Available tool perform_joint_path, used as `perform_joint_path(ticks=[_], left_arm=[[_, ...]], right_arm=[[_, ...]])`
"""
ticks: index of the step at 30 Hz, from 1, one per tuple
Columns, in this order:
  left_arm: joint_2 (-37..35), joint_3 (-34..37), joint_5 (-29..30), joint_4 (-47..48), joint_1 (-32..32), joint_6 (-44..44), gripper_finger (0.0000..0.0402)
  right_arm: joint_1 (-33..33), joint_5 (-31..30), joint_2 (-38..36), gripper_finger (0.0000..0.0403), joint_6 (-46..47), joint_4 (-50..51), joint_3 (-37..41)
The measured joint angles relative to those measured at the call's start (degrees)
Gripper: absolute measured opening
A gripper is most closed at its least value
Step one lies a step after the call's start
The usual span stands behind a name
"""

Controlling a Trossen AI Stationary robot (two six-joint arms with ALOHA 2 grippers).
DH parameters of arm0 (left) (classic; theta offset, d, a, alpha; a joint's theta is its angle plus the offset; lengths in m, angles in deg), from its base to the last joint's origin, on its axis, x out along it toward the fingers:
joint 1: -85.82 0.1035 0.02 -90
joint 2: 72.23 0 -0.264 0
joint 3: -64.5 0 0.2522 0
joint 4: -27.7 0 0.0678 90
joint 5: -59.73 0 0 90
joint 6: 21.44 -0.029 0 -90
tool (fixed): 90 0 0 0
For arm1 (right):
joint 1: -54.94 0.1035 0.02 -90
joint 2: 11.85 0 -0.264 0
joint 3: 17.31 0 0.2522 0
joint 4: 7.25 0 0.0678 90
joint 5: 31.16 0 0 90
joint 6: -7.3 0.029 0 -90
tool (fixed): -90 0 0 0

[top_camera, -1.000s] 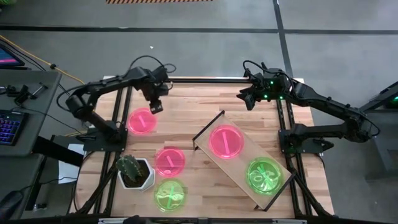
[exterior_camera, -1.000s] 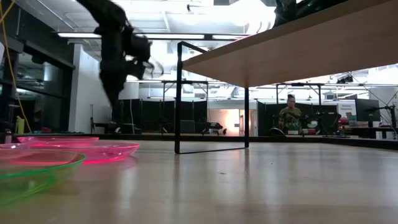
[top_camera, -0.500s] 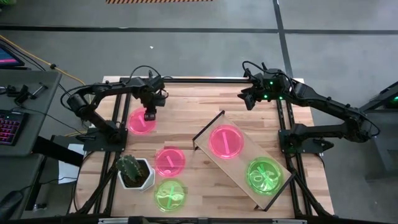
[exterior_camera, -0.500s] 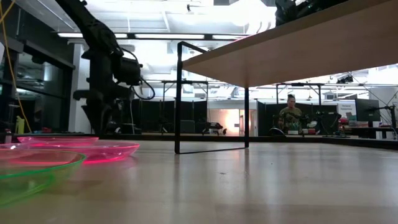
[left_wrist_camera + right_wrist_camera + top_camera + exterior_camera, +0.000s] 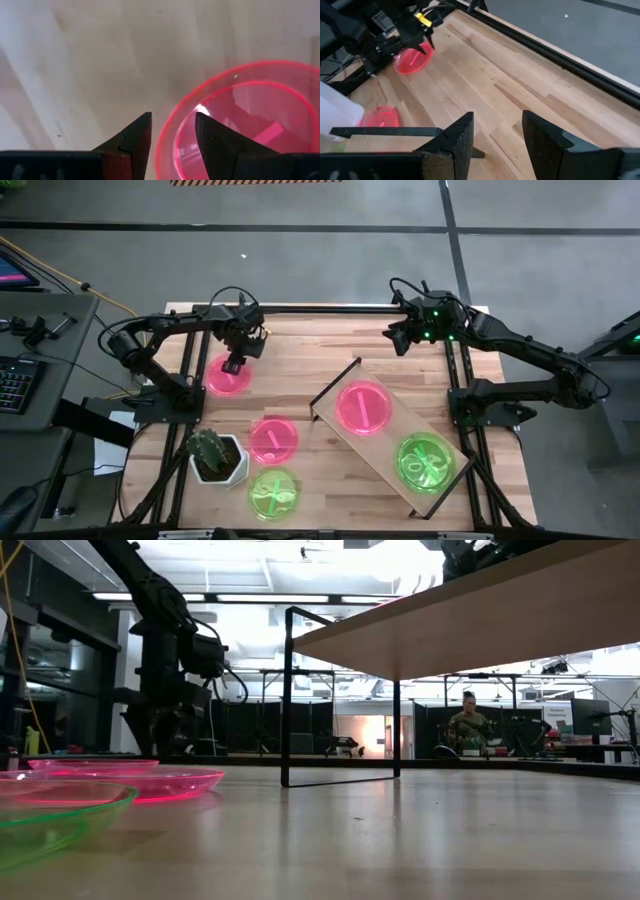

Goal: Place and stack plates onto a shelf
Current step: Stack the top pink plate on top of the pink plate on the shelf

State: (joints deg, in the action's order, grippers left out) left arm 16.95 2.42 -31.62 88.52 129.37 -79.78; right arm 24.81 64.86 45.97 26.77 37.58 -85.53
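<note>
Shelf [image 5: 385,438] lying slanted on the right half of the counter [image 5: 300,365], two plates [image 5: 364,407] sitting on it, three more plates [image 5: 273,438] lying on the counter's left half, pot [image 5: 213,457] standing beside them, left hand [image 5: 234,364] hanging over the far plate [image 5: 225,377], right hand [image 5: 398,340] waiting at the far right corner.

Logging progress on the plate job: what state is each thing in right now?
Left gripper: open, straddling far pink plate rim.
Right gripper: open, waiting.
Shelf: holds one pink, one green plate.
Table: pink, green plate loose.
Cactus: upright.
</note>
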Motion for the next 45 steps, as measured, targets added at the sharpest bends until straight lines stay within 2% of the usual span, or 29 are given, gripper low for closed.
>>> perform_joint_path(ticks=[7,12,33,38,45], left_arm=[[0.0,0.0,-3.7,0.3,0.0,-3.9,0.0142],[0.0,0.0,-3.5,1.4,0.0,-7.1,0.0142],[0.1,0.2,-2.9,3.1,0.0,-11.1,0.0142],[0.1,1.2,0.0,3.1,-0.1,-11.8,0.0142],[0.1,2.5,0.6,2.2,-0.1,-11.9,0.0142]], right_arm=[[0.0,-0.5,0.0,0.0151,0.3,0.0,0.0],[0.0,-0.5,0.0,0.0151,1.5,0.5,0.0],[0.0,-1.4,0.0,0.0151,3.7,1.0,0.0],[0.0,-1.4,0.0,0.0151,4.5,1.1,0.0],[0.0,-1.4,0.0,0.0151,4.5,1.4,0.0]])
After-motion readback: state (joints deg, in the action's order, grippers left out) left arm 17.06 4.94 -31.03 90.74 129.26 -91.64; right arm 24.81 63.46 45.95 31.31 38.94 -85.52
